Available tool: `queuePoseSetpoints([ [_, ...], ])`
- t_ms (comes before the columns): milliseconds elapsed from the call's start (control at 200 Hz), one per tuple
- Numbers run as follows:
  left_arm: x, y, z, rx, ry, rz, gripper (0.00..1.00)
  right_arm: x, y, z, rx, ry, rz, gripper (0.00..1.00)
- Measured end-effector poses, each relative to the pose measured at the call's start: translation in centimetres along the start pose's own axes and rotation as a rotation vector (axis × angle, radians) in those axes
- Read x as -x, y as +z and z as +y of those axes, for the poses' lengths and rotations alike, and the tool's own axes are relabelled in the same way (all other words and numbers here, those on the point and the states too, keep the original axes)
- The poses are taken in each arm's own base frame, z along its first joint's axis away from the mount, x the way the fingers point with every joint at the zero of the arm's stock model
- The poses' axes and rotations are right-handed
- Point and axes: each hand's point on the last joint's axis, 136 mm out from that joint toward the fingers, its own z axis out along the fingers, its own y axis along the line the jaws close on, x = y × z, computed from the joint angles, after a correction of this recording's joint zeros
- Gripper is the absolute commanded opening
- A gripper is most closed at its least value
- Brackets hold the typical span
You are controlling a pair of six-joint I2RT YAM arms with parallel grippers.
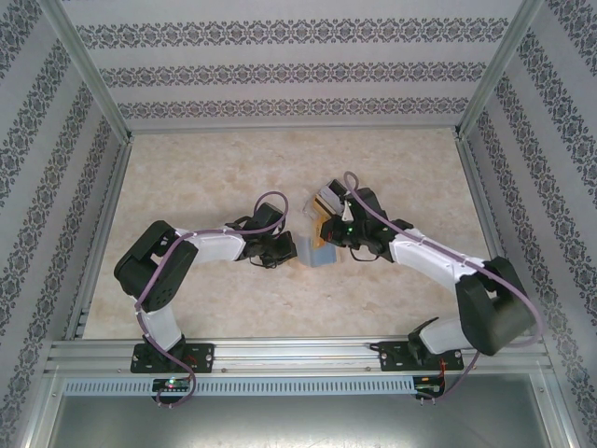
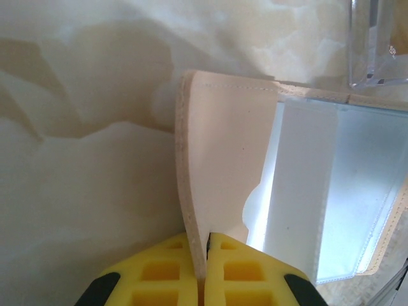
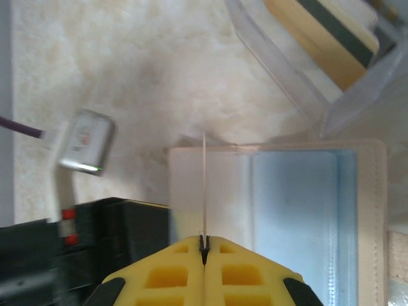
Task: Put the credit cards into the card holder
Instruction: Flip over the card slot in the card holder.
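L gripper: pressed together on tan flap of card holder, flap lifted off table, edge wedged btw yellow pads.
R gripper: pinching one card, seen edge-on as a thin pale line; colour unreadable from this angle.
Holder posn: mid-table btw both grippers in top view, lying open, bluish-clear pockets facing up.
Card posn: upright over holder, approx above seam btw tan flap and first pocket; touching or not, can't tell.
Clear box: just beyond holder, spare cards stacked inside, orange-yellow and dark edges showing.
Step now: prob. feeding held card into a pocket slot.
Doing it well: line card's leading edge w/ pocket mouth, tilt nearly flat, slide in low & slow; no shoving on any snag.
L side job: hold flap steady to stop holder skating; no over-lifting, to spare pockets from bowing shut.
Risk: card twisting in pinch, or ending under flap instead of inside pocket.
Progress: early-ish, judging by stack left in box.
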Motion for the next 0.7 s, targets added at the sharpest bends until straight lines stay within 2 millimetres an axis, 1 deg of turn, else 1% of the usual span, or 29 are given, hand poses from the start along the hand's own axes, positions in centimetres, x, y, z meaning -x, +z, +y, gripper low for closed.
queuePoseSetpoints([
  [135, 0.0, 0.0, 0.0, 0.001, 0.0, 0.0, 0.09, -1.9, 2.3, -1.3, -0.046, 0.004, 0.073, 0.0],
  [215, 0.0, 0.0, 0.0, 0.002, 0.003, -0.003, 0.18, -2.6, 3.2, -2.1, -0.07, 0.008, 0.099, 0.0],
  [250, 0.1, -0.1, 0.2, 0.01, 0.005, -0.006, 0.23, -2.7, 3.5, -2.4, -0.081, 0.012, 0.106, 0.0],
  [305, 0.1, -0.3, 0.3, 0.019, 0.008, -0.014, 0.27, -2.9, 3.7, -2.8, -0.093, 0.015, 0.11, 0.0],
  [345, 0.2, -0.7, 0.4, 0.031, 0.011, -0.025, 0.33, -2.9, 3.8, -2.8, -0.092, 0.015, 0.109, 0.0],
  [435, 0.4, -2.0, 0.6, 0.055, 0.018, -0.059, 0.39, -2.7, 3.8, -2.7, -0.086, 0.011, 0.102, 0.0],
  [515, 0.6, -3.3, 0.8, 0.064, 0.021, -0.099, 0.53, -2.6, 3.8, -2.6, -0.083, 0.01, 0.1, 0.0],
  [565, 0.7, -4.2, 0.8, 0.062, 0.027, -0.128, 0.58, -2.6, 3.8, -2.6, -0.082, 0.01, 0.099, 0.0],
  [644, 1.0, -5.1, 0.6, 0.057, 0.032, -0.162, 0.6, -2.6, 3.8, -2.6, -0.082, 0.01, 0.099, 0.0],
  [699, 1.2, -5.1, 0.5, 0.055, 0.034, -0.171, 0.58, -2.6, 3.8, -2.6, -0.08, 0.01, 0.099, 0.0],
])
